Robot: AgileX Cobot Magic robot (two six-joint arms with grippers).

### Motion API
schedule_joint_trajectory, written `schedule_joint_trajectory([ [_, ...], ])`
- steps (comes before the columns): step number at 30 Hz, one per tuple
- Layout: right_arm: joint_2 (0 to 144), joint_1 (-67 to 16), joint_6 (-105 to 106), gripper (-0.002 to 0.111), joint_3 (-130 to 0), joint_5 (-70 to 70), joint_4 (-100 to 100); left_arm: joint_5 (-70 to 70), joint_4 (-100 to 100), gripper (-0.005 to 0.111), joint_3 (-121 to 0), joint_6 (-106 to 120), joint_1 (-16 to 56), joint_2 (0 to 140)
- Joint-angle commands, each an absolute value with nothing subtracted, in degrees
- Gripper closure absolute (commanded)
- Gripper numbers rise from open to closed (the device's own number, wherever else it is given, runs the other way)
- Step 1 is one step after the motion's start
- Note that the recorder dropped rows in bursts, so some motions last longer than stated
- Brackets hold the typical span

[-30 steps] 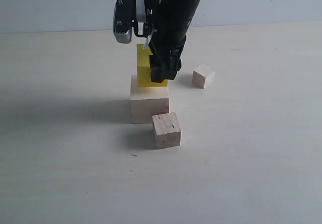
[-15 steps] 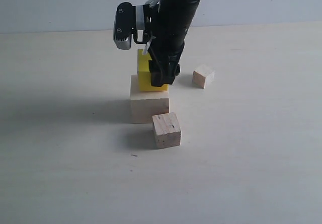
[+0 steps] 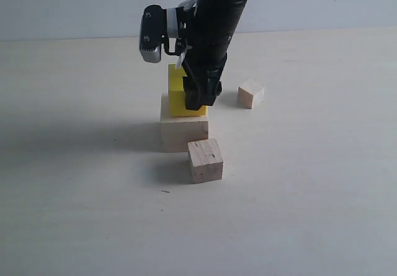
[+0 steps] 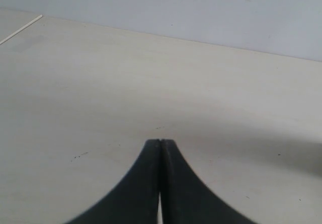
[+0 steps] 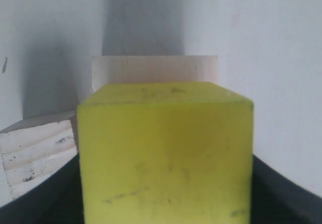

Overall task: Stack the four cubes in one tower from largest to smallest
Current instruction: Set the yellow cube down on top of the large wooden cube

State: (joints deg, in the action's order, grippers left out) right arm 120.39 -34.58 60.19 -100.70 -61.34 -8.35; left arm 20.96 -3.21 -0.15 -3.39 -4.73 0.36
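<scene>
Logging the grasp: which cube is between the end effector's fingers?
The yellow cube, the only coloured one; the large wooden cube, medium wooden cube and small wooden cube are ungripped.

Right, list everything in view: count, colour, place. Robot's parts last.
large pale wood cube: one, pale wood, mid-table, base of the stack
yellow cube: one, bright yellow, at the large cube's top, whether it rests there I cannot tell
speckled wood cube: one, bare wood, on the table just in front of the base
small pale wood cube: one, pale wood, on the table behind and right of the stack
table: one, cream
wall: one, pale grey, behind
right gripper: one, black, closed on the yellow cube
left gripper: one, black, shut, over bare table
</scene>
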Motion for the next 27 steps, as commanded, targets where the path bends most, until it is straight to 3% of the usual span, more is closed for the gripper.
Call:
schedule_joint_trajectory([
  [1,119.85,-34.68,61.01,0.108,-101.03,-61.13,-8.88,20.63,-3.13,0.107,0.0,-3.41,-4.36,0.0],
  [11,119.85,-34.68,61.63,0.106,-101.03,-60.02,-8.98,20.63,-3.13,0.107,0.0,-3.41,-4.36,0.0],
  [15,119.85,-34.68,61.63,0.093,-101.03,-60.45,-8.98,20.63,-3.13,0.107,0.0,-3.41,-4.36,0.0],
  [23,119.85,-34.68,61.72,0.056,-101.03,-60.29,-8.98,20.63,-3.13,0.107,0.0,-3.41,-4.36,0.0],
  [27,119.85,-34.68,61.72,0.046,-101.03,-60.02,-8.98,20.63,-3.13,0.107,0.0,-3.41,-4.36,0.0],
])
